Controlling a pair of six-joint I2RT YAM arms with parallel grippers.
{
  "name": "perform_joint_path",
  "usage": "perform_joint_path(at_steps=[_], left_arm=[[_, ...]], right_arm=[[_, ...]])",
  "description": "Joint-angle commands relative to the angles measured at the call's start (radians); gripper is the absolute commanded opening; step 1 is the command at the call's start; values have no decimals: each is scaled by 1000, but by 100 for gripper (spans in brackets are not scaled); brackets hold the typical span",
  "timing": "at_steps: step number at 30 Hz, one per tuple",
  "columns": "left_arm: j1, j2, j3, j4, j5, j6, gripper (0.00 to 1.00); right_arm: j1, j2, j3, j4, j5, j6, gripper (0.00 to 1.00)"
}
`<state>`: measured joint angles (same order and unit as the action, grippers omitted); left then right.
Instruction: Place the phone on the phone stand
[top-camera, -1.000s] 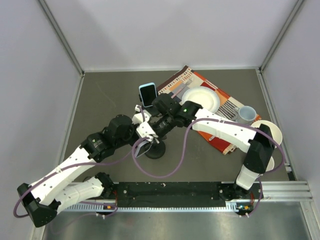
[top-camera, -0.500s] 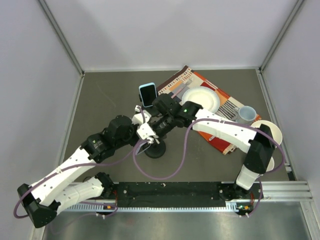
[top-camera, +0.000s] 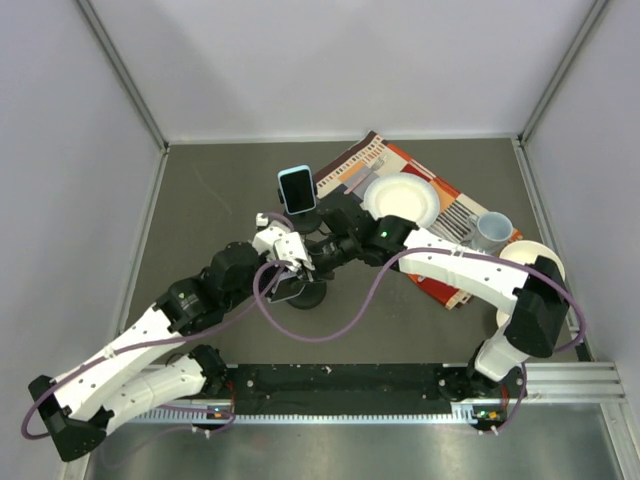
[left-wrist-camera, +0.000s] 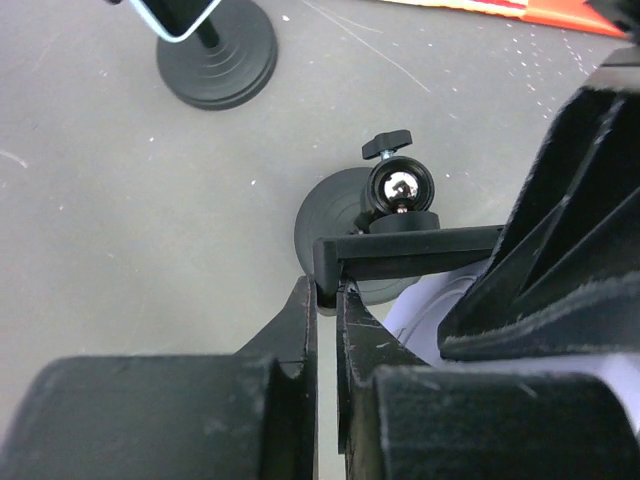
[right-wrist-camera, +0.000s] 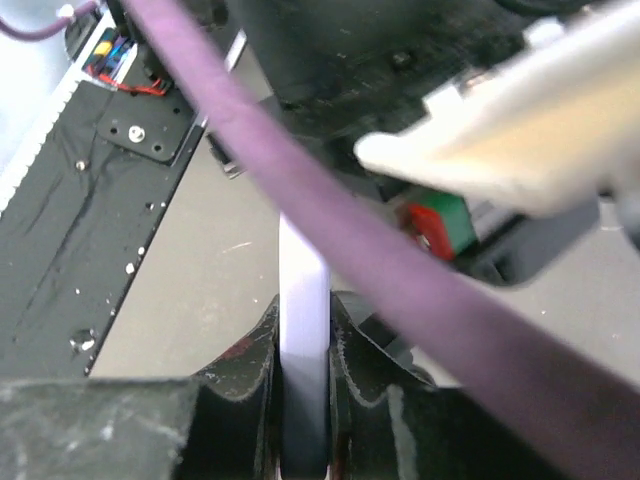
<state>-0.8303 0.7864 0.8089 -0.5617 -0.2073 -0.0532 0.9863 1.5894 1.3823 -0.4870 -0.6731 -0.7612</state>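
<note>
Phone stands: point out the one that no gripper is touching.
The far stand, which carries the light-blue phone. The near stand has its cradle pinched by the shut left gripper.

The phone stand (top-camera: 310, 297) stands mid-table. Behind it, a second stand (left-wrist-camera: 218, 65) bears another phone (top-camera: 296, 189). Rightward, a plate (top-camera: 400, 198) lies on a mat (top-camera: 365, 160).
</note>
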Motion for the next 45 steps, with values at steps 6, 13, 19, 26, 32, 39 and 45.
perform_joint_path(at_steps=[6,13,19,26,32,39,45], left_arm=[[-23,-162,-8,120,-282,-10,0],[-23,-171,3,88,-507,-126,0],[-68,-121,41,-16,-799,-301,0],[-165,-79,108,-121,-843,-413,0],[-181,-82,92,-93,-663,-350,0],[-184,37,183,-251,-481,-430,0],[-184,117,222,-323,-416,-528,0]], right_arm=[[-107,-2,-95,-131,389,440,0],[-121,-63,-152,-265,587,563,0],[-124,-88,-109,-386,857,681,0],[-146,-40,-30,-406,964,752,0],[-153,83,64,-444,1046,784,0],[-124,142,64,-447,1118,732,0],[-61,167,98,-440,1133,712,0]])
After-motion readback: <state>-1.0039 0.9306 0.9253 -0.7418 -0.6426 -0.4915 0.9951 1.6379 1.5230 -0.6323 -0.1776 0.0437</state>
